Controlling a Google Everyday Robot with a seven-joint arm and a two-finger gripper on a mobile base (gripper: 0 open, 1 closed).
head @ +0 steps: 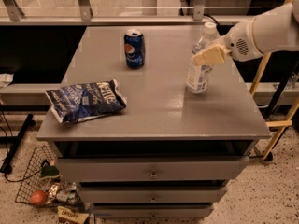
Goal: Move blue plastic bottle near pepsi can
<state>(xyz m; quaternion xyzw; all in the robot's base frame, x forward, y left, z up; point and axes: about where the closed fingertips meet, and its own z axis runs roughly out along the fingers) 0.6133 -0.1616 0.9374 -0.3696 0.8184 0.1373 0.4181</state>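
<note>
Table (pixel 154 120): standing at centre, showing a flat grey top with a dull sheen.
Drawers (pixel 152 169): stacking three deep beneath a dark gap under the top, each wearing a small round knob.
Floor (pixel 261 195): spreading pale and speckled around the table.
Wire basket (pixel 35 181): sitting on the floor at lower left, holding odds and ends.
Back rail (pixel 84 3): running behind the table, metal posts rising from it.
Wooden frame (pixel 275 125): standing pale yellow just right of the table.
Light: falling dimly, leaving the back dark.
Pincer (pixel 205 57): hanging above the table's right-hand half.
</note>
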